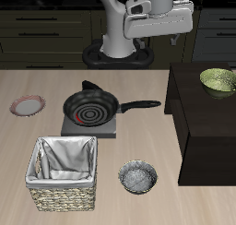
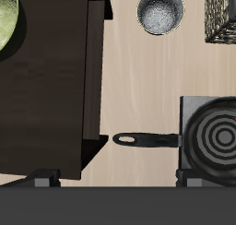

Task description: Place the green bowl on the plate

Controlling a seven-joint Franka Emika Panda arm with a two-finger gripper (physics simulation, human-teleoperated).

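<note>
Nearest the table's front edge, approx 6 o'clock in the exterior view, sits a grey metallic bowl point(image 1: 138, 177) — shiny, round, not the target. Beside it at approx 8 o'clock is a woven basket point(image 1: 63, 174), square, wicker walls w/ a pale cloth liner. Mid-table: black frying pan point(image 1: 90, 107), ridged rings inside, long handle, resting on a grey stove pad point(image 1: 92, 125). At 9 o'clock the plate point(image 1: 28, 105) — flat, reddish-brown rim, pale centre, nothing on it. At 3 o'clock, up on a dark cabinet top point(image 1: 198, 109), the green bowl point(image 1: 218, 79) — olive, speckled inside. Gripper point(image 1: 155, 35) hangs high at 12 o'clock, holding nothing; fingers apart or together — can't tell. Judgement: the reach is the step in hand; next move calls for travel over to the bowl's rim, then descent.
</note>
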